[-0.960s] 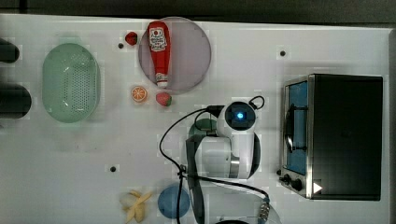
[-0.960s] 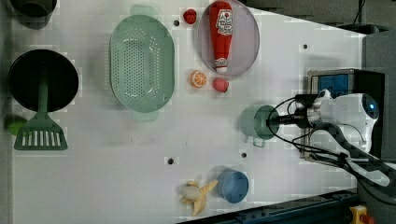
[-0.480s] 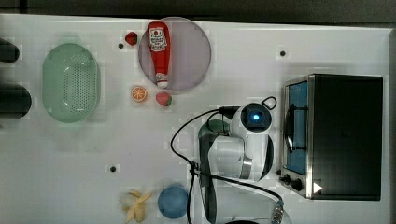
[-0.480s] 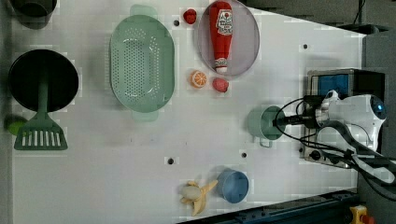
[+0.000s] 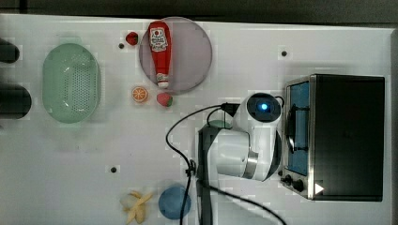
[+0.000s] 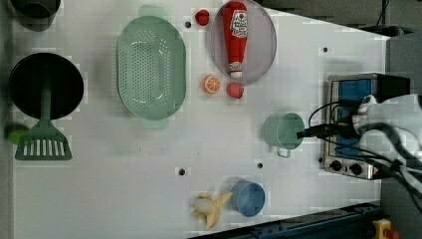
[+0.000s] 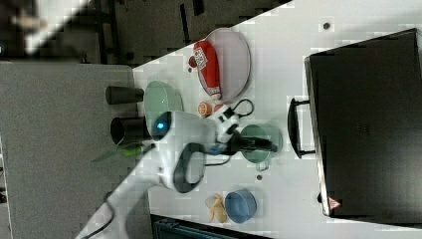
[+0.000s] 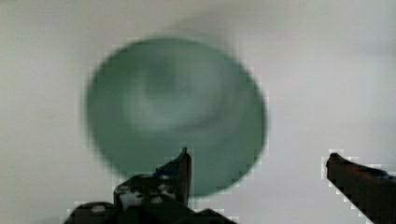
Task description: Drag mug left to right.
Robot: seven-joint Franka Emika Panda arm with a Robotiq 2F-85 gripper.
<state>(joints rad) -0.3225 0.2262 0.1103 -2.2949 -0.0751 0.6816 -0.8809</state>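
The teal-green mug (image 6: pixel 283 130) stands upright on the white table just to the left view's left of the toaster oven, its handle toward the left view's bottom. In the top view only its rim (image 5: pixel 217 124) peeks out from under the arm. My gripper (image 8: pixel 258 156) hangs over the mug (image 8: pixel 175 112) and is open: one finger (image 8: pixel 180 170) is above the mug's inside near the rim, the other (image 8: pixel 355 175) is well outside over bare table. Neither finger grips the wall. The right view has the mug (image 7: pixel 261 144) under the dark fingers.
A black toaster oven (image 5: pixel 345 136) stands close on the top view's right of the arm. A blue dish (image 5: pixel 174 202) and banana (image 5: pixel 136 206) lie near the front edge. Farther off are a colander (image 5: pixel 70 82), a plate (image 5: pixel 192 56) with ketchup bottle, a strawberry (image 5: pixel 164 99) and an orange slice (image 5: pixel 139 93).
The arm slid toward the top view's right, bringing the mug closer to the toaster oven. The fingers have come apart and released the mug's rim.
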